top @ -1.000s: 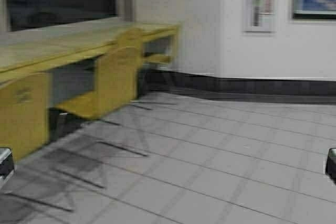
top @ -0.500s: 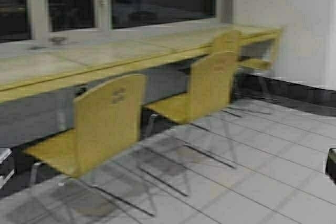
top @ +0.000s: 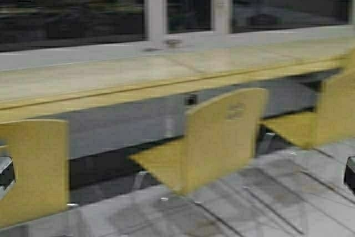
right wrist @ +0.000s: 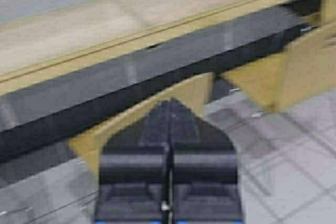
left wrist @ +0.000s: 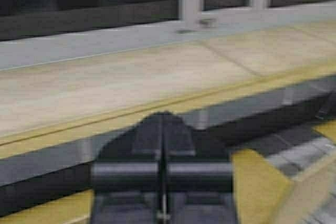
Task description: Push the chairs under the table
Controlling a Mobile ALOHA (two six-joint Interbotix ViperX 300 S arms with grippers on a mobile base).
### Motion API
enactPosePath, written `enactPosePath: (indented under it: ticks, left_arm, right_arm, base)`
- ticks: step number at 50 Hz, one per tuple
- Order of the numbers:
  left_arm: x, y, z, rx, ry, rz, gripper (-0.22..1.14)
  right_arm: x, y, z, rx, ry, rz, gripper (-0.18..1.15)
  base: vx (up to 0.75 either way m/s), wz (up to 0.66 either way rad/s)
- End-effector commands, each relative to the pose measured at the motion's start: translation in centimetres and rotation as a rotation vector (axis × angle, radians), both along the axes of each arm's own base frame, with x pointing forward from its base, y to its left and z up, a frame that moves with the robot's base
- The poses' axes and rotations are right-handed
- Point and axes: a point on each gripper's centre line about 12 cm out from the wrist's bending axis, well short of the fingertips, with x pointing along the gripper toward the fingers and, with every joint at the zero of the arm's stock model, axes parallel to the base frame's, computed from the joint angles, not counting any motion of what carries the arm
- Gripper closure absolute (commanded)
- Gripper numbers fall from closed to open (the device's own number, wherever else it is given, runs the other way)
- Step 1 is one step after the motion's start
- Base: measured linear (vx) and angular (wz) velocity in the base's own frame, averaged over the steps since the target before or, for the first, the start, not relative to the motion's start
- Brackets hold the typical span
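The long pale-wood table [top: 138,79] runs across the high view under dark windows. Three yellow-tan chairs stand pulled out before it: one at the left edge [top: 30,170], one in the middle [top: 216,137], one at the right [top: 327,115]. My left gripper [left wrist: 163,116] is shut and empty, pointing at the table's front edge [left wrist: 157,106]. My right gripper [right wrist: 169,103] is shut and empty, just in front of the middle chair's back [right wrist: 142,111]. In the high view only a bit of each arm shows at the side edges.
Grey tiled floor [top: 277,203] lies under the chairs. A grey panel [top: 122,126] closes the space below the table. Window frames [top: 155,4] rise behind it. A small dark object [top: 173,41] lies on the sill.
The robot has turned left: the whole scene has shifted right, the white wall has left the view, and a third chair has come in at the left edge.
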Motion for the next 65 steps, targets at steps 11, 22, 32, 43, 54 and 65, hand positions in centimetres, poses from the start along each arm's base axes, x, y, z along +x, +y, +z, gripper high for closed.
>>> enactPosePath:
  ticks: [11,22,32,43,54,65]
  left_arm:
    - [0.1,0.0,0.3,-0.063,-0.005,-0.005,0.89]
    - [0.1,0.0,0.4,-0.078,-0.008,-0.006,0.89]
    - [0.5,0.0,0.1,-0.142,0.011,-0.01,0.89]
    - [2.9,0.0,-1.6,-0.305,0.115,-0.002,0.89]
    - [5.3,0.1,-4.6,-0.57,0.275,0.046,0.89]
    - [8.3,-1.3,-7.3,-0.758,0.409,0.063,0.88]
  right_arm:
    - [-0.1,0.7,-0.7,-0.005,0.069,0.037,0.92]
    - [-0.1,1.4,-0.8,-0.011,0.081,0.071,0.92]
    - [-0.1,1.7,-0.9,-0.005,0.095,0.086,0.92]
    - [0.9,2.5,-1.0,0.005,0.13,0.115,0.92]
    - [2.7,3.8,-1.5,0.164,0.21,0.126,0.92]
    - [7.5,4.7,-2.8,0.278,0.329,0.086,0.91]
  base:
    - [0.16,0.59]
    - [0.12,0.58]
    - [0.1,0.49]
    - [0.09,0.33]
    - [0.06,0.16]
    - [0.04,0.04]
